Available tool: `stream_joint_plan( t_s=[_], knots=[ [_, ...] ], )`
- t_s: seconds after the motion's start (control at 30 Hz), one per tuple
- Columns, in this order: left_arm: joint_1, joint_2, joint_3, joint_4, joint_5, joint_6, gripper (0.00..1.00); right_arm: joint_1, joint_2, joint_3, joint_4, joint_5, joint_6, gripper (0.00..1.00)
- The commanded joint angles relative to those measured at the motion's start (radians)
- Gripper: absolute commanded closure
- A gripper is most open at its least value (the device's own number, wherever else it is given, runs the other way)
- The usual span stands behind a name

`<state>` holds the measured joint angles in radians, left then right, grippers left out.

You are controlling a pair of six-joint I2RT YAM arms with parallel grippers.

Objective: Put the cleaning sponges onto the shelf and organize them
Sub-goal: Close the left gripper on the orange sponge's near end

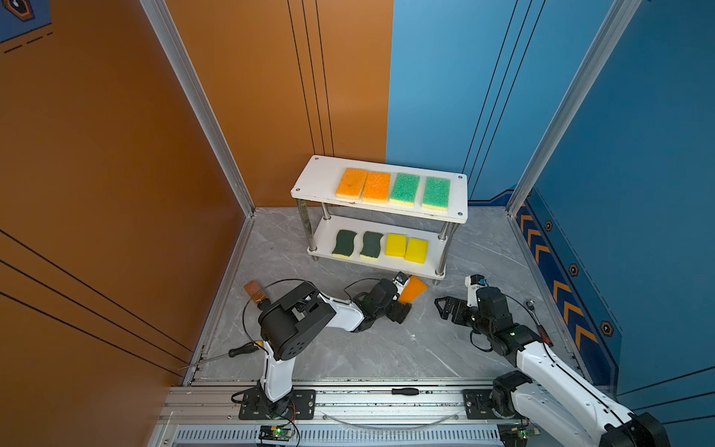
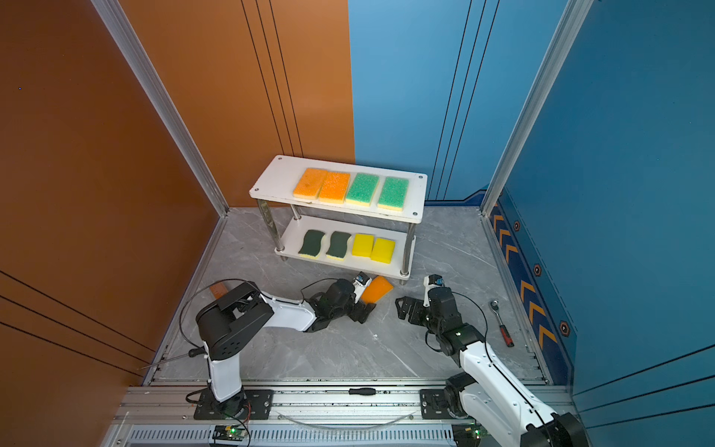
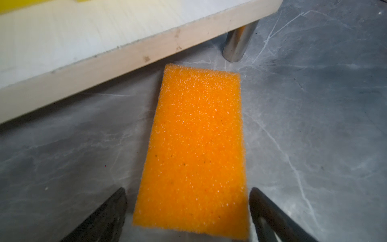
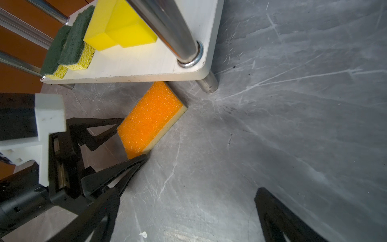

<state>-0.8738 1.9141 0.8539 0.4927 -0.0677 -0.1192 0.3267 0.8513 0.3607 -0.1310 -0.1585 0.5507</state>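
Standing by the cell, you see plenty of bare grey marbled floor around both arms, while the shelf closes off the space just ahead of the left gripper. The lower board shows a raw, pale edge right beyond the far end of the orange sponge. A shiny round metal leg stands just past the sponge's far corner.

The sponge lies flat on the floor, its near end between the left gripper's black fingers. They are spread wide, one on each side, not squeezing it. Its top is coarse, sparkling orange foam over a thin pale-yellow base.

The right gripper hangs low beside them, fingers apart and holding nothing.

On the top board sit two orange-topped sponges and two light-green sponges, with a bare strip at the end on the left arm's side. Below are two dark-green wavy sponges and two plain yellow blocks.
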Motion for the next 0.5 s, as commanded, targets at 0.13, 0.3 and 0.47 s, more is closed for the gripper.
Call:
stream_joint_plan(
  t_s=[0.13, 0.3, 0.47],
  knots=[
    [-0.019, 0.046, 0.004, -0.082, -0.037, 0.028, 0.06, -0.006, -0.011, -0.011, -0.001, -0.015, 0.009, 0.0],
    [-0.029, 0.06, 0.015, -0.104, -0.065, 0.05, 0.05, -0.008, -0.011, -0.011, -0.001, -0.015, 0.01, 0.0],
    [-0.031, 0.066, 0.019, -0.107, -0.067, 0.05, 0.05, -0.007, -0.015, -0.012, -0.002, -0.014, 0.012, 0.0]
  ],
)
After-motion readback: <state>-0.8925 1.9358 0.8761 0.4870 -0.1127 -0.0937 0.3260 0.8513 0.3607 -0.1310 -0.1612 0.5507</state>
